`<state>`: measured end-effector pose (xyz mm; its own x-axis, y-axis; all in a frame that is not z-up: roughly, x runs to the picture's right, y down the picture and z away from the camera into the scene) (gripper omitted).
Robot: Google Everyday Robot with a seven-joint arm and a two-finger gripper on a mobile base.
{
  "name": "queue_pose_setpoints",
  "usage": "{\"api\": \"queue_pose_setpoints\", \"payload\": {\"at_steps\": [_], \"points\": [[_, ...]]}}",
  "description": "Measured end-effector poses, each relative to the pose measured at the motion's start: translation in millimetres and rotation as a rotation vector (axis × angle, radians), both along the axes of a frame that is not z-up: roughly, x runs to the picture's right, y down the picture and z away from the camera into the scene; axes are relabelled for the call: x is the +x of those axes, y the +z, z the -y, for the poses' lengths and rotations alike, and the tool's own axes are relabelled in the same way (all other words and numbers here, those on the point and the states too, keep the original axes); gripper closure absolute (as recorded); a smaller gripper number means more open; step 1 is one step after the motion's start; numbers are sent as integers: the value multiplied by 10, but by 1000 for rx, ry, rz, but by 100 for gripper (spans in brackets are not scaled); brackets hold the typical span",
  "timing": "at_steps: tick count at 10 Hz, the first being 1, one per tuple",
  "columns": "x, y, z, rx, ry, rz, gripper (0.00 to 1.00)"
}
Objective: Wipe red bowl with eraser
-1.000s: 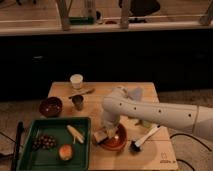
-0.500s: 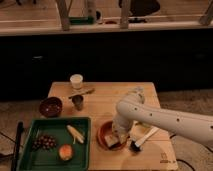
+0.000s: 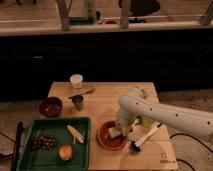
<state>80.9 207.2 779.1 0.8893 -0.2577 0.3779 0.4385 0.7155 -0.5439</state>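
Note:
The red bowl [image 3: 108, 139] sits on the wooden table [image 3: 105, 97] near its front edge, just right of the green tray. My gripper [image 3: 118, 131] reaches down from the right into the bowl's middle. It holds the eraser [image 3: 115, 133], a small pale block, against the bowl's inside. The white arm [image 3: 165, 117] comes in from the right edge and hides the bowl's right rim.
A green tray [image 3: 54, 141] at front left holds grapes [image 3: 45, 142], a banana piece [image 3: 75, 133] and an orange fruit [image 3: 65, 151]. A maroon bowl [image 3: 50, 106], a dark cup [image 3: 77, 102], a white cup [image 3: 76, 80] and a black-and-white brush [image 3: 145, 137] also lie on the table.
The arm has swung rightward over the last second, and the gripper with the eraser has shifted from the bowl's left side to its middle. The bowl has stayed in place.

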Motion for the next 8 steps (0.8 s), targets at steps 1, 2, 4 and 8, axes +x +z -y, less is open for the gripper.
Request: {"api": "queue_pose_setpoints", "payload": {"at_steps": [1, 2, 4, 8], "points": [[-185, 68, 74, 9, -13, 11, 100], [-328, 91, 102, 12, -22, 25, 100], [-592, 97, 115, 12, -48, 69, 100], [-783, -141, -176, -20, -98, 163, 100]]}}
